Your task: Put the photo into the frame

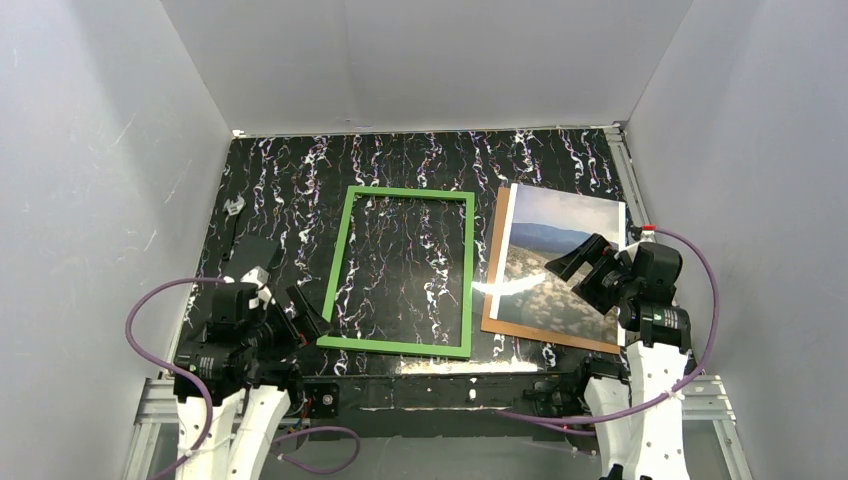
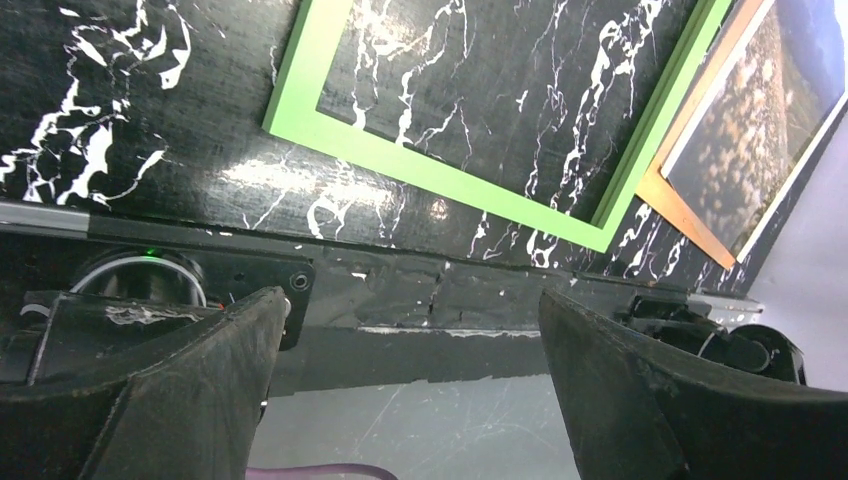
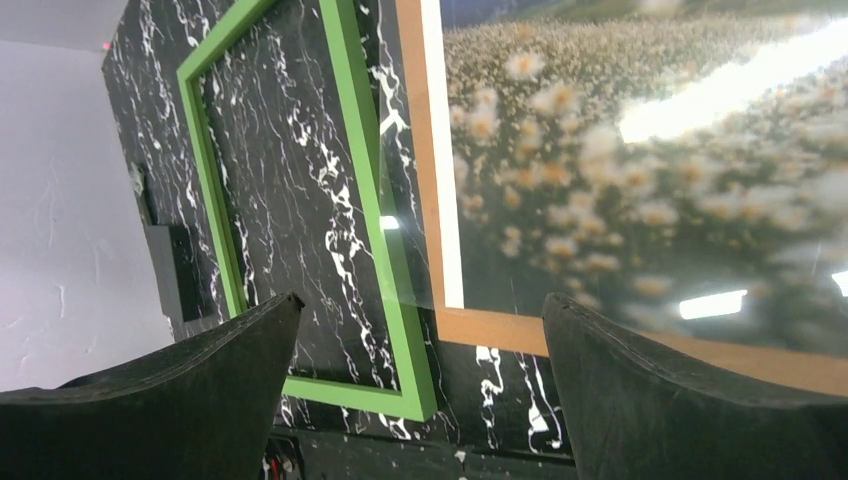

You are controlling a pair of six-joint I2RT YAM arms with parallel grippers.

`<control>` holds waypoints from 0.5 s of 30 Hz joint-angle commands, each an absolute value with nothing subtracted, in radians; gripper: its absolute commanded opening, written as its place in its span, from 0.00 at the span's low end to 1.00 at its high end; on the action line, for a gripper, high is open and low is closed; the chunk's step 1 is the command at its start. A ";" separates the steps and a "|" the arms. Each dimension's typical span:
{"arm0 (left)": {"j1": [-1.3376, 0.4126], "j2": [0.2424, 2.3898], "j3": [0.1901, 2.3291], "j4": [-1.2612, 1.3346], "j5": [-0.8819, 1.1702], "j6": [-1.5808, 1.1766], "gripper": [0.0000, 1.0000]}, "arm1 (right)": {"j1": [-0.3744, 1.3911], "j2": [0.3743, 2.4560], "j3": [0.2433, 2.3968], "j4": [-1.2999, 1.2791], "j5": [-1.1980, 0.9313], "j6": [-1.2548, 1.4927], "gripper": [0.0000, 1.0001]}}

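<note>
The green frame point(image 1: 395, 347) lies flat and empty on the black marbled table, mid-table. The photo point(image 1: 555, 260) lies face up to its right on a brown backing board point(image 1: 497, 265), whose left and near edges stick out. My right gripper point(image 1: 582, 275) hovers open and empty over the photo's near right part. In the right wrist view point(image 3: 420, 330) the photo point(image 3: 650, 180), the board point(image 3: 520, 330) and the frame point(image 3: 365, 200) show between its fingers. My left gripper point(image 1: 295, 300) is open and empty near the frame's near left corner. Its wrist view point(image 2: 415, 330) shows the frame point(image 2: 440, 185) and the photo point(image 2: 760, 130).
A small metal piece point(image 1: 235, 208) and a dark flat rectangle point(image 1: 255, 252) lie at the table's left side. White walls close in the table on three sides. The table's near edge point(image 2: 430, 300) has rails and cables below it.
</note>
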State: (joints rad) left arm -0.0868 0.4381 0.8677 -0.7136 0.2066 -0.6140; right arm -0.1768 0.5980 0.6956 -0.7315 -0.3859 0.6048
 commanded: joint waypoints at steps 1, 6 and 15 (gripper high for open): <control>-0.081 0.464 0.856 -0.783 0.300 -0.602 1.00 | -0.182 0.580 0.688 -0.815 -0.399 0.575 1.00; -0.082 0.572 0.864 -0.760 0.433 -0.544 1.00 | -0.181 0.593 0.655 -0.792 -0.398 0.588 1.00; -0.111 0.807 0.943 -0.833 0.511 -0.497 1.00 | -0.181 0.580 0.591 -0.813 -0.368 0.648 1.00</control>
